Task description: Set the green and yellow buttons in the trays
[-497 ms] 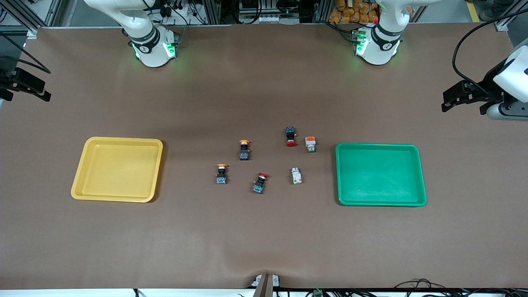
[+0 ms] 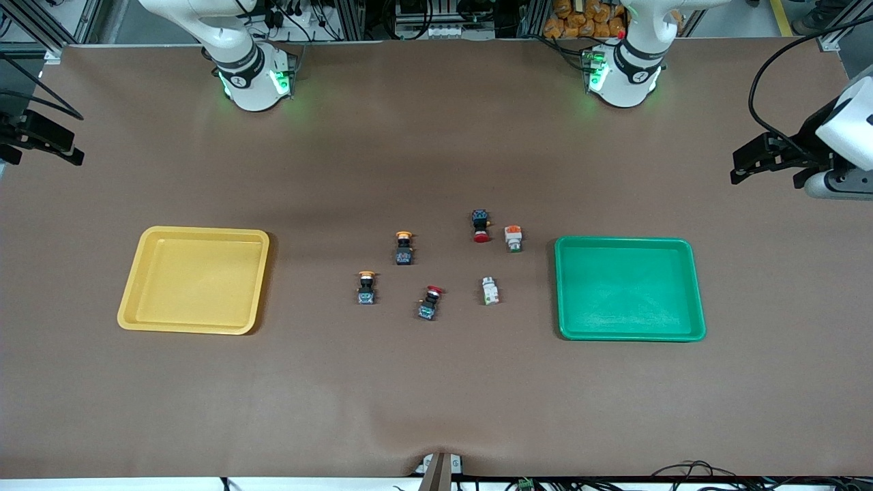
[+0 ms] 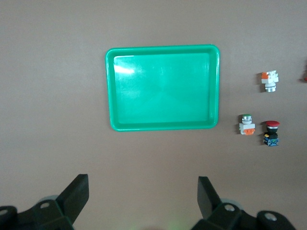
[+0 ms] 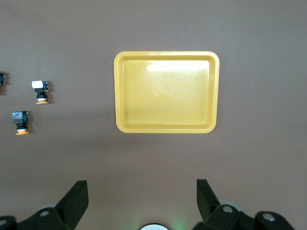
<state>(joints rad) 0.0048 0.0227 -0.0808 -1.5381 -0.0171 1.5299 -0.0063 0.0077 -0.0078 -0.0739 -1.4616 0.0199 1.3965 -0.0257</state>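
Note:
Two white-bodied green buttons (image 2: 513,239) (image 2: 490,290) lie on the brown table beside the green tray (image 2: 689,286); the left wrist view shows them (image 3: 246,124) (image 3: 269,81) too. Two black-bodied yellow buttons (image 2: 404,247) (image 2: 366,287) lie toward the yellow tray (image 2: 140,286), also in the right wrist view (image 4: 40,91) (image 4: 20,122). Both trays hold nothing. My left gripper (image 3: 143,191) hangs open high over the table between its base and the green tray (image 3: 163,125). My right gripper (image 4: 142,191) hangs open the same way by the yellow tray (image 4: 165,128). Neither holds anything.
Two red-capped black switches lie among the buttons: one (image 2: 481,226) right beside a green button, one (image 2: 430,302) nearer the front camera. The arms' bases (image 2: 252,82) (image 2: 624,78) stand at the table's back edge. Bare brown table surrounds the trays.

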